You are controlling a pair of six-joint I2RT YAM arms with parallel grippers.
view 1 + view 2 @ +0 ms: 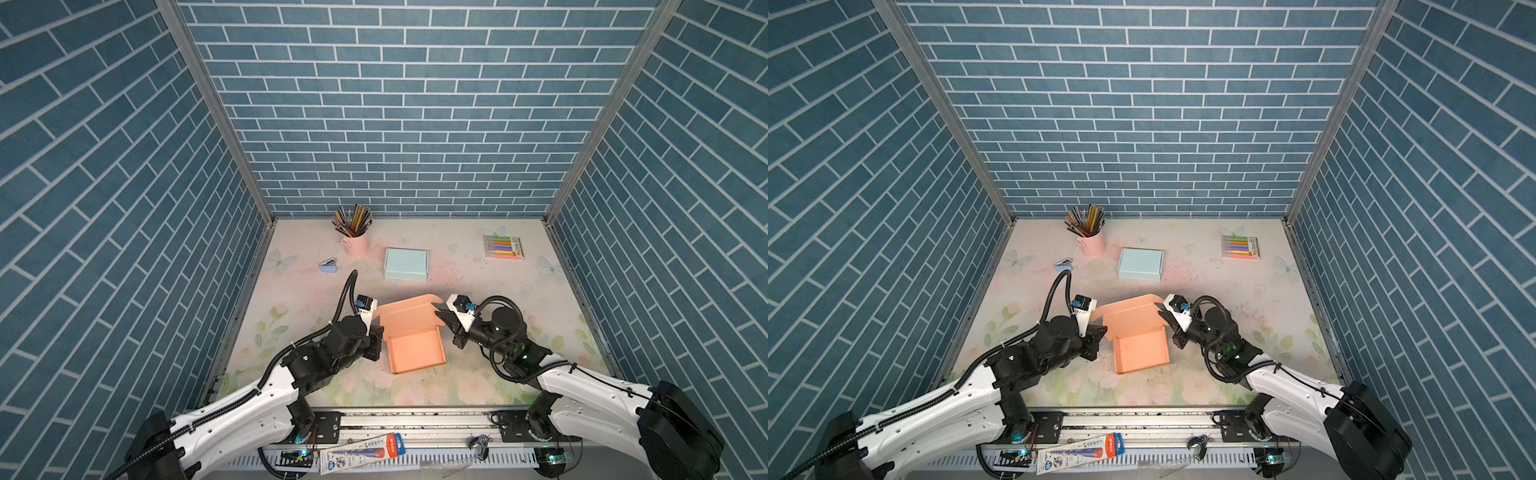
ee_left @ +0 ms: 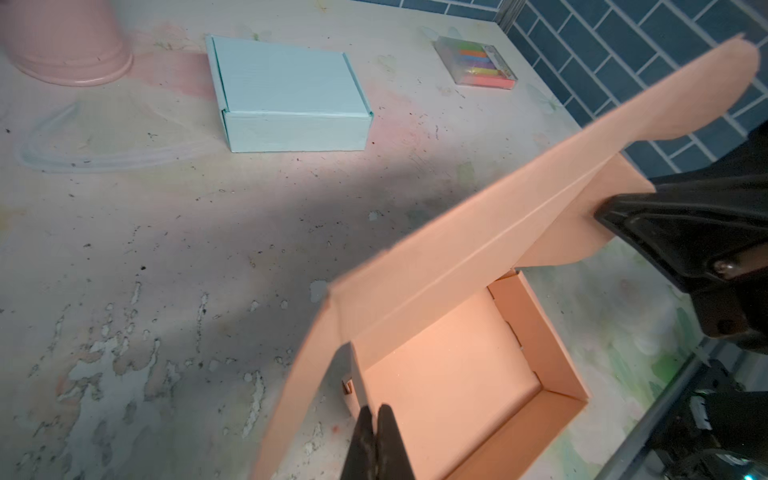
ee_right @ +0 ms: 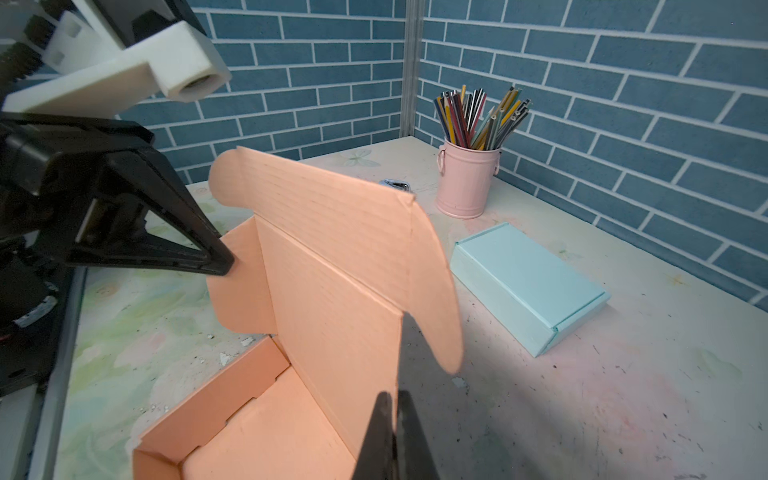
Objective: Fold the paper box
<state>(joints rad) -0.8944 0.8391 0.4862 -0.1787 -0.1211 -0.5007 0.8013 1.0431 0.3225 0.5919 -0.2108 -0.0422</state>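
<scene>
The orange paper box (image 1: 417, 350) (image 1: 1140, 350) sits near the table's front middle, its tray open and its lid (image 1: 407, 312) (image 3: 332, 299) raised almost upright at the far side. My left gripper (image 1: 379, 332) (image 1: 1101, 332) (image 2: 375, 409) is at the box's left side, shut on the lid's left side flap, which shows edge-on between the fingers. At the right side, my right gripper (image 1: 439, 313) (image 1: 1160, 311) (image 3: 392, 397) is shut on the lid's right edge. The front flap's rounded ears (image 2: 723, 83) (image 3: 226, 183) stick out at the sides.
A closed light blue box (image 1: 406, 264) lies behind the orange one. A pink cup of pencils (image 1: 355, 243) and a small blue stapler (image 1: 330, 266) stand at the back left, a marker pack (image 1: 503, 247) at the back right. Brick walls enclose three sides.
</scene>
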